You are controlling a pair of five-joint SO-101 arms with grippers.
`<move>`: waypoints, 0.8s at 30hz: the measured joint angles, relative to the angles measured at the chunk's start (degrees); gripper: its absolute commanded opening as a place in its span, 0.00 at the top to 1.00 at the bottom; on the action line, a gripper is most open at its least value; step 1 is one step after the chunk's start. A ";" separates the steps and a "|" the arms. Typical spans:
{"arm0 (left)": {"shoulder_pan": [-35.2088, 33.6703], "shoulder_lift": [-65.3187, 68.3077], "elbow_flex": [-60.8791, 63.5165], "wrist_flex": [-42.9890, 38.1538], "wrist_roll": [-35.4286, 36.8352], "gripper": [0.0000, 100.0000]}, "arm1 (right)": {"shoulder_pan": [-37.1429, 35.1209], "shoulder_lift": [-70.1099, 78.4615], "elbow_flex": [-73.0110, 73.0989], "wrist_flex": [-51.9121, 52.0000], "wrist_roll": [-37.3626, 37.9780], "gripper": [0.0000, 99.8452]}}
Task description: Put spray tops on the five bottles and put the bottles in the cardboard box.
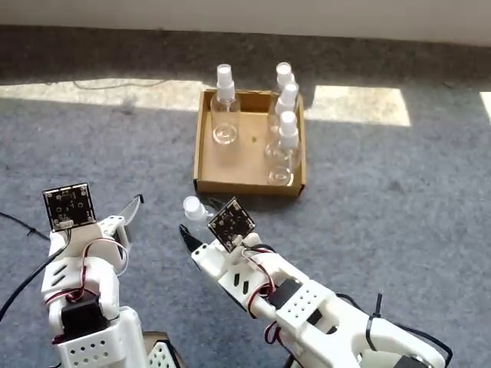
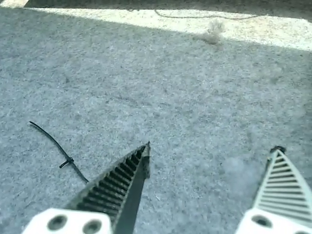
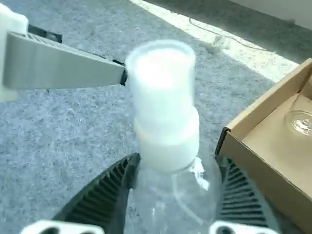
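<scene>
Four capped bottles (image 1: pixel 225 107) stand in the cardboard box (image 1: pixel 247 186) — the right gripper (image 3: pixel 176 165) clasps a fifth bottle (image 3: pixel 165 117) beside it; the left gripper (image 2: pixel 212 147) hangs open over carpet (image 2: pixel 146 73).

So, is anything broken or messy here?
Nothing looks broken or spilled. The bottles in the box stand upright. Only oddities: a loose black cable tie and a fluff ball lying on the carpet.
</scene>
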 measured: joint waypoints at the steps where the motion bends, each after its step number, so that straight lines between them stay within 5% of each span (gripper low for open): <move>1: 0.00 0.00 0.00 0.00 0.00 0.66 | 0.62 0.00 0.00 0.00 0.00 0.99; 12: 0.00 0.00 0.00 0.00 0.00 0.66 | 5.01 0.00 -0.09 0.62 -0.09 0.99; 19: 0.00 0.00 0.09 0.00 0.00 0.66 | 5.45 0.00 -14.59 21.98 -0.18 0.99; 24: 0.00 0.00 1.58 0.00 0.00 0.66 | 5.54 0.09 -27.87 24.88 -0.18 0.99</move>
